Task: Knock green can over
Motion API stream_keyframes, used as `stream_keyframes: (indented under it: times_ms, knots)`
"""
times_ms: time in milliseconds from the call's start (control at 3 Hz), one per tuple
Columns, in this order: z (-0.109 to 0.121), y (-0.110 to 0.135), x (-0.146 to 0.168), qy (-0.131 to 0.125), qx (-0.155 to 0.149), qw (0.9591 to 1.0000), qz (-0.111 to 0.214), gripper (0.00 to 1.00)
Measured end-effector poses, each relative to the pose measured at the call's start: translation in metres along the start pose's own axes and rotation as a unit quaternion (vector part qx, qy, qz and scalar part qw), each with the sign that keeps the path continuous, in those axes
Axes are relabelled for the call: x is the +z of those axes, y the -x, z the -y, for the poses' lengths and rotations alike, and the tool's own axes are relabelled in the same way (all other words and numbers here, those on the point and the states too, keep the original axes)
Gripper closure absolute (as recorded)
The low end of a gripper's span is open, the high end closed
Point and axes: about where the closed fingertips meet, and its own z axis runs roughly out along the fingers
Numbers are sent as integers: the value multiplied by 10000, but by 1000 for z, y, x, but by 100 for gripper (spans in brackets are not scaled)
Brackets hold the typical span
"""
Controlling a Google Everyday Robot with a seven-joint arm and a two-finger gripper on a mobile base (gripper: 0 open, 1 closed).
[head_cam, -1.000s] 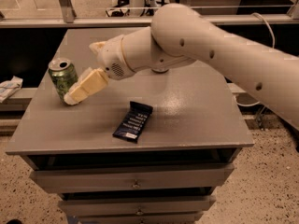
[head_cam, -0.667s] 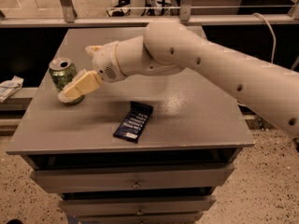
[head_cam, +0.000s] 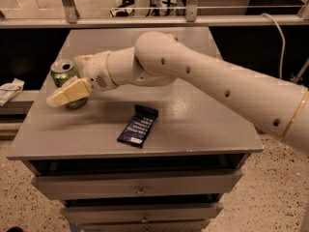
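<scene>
The green can (head_cam: 63,71) stands upright near the left edge of the grey cabinet top (head_cam: 203,124), silver top showing. My gripper (head_cam: 67,83) is at the can, at the end of the cream arm reaching in from the right. The near cream finger (head_cam: 67,92) crosses in front of the can's lower body and hides it. The tip of the far finger (head_cam: 85,58) shows just right of the can's top. The fingers stand apart, open, with the can by or between them; I cannot tell whether they touch it.
A dark blue packet (head_cam: 138,125) lies flat in the middle front of the top. Drawers (head_cam: 140,190) are below. A white object (head_cam: 9,91) lies on a lower ledge to the left. A metal railing (head_cam: 154,21) runs behind.
The arm has swung left. The near finger, before beside the can's right, now overlaps its front. The can still stands upright in the same spot.
</scene>
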Motion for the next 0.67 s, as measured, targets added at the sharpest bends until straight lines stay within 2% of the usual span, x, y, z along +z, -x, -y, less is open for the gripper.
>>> stream_keyframes:
  times_ms: [333,667]
  knots:
    - [-1,3,12,-18,42,9998,191,44]
    - [8,8,3,-154,-24,9994,293,76]
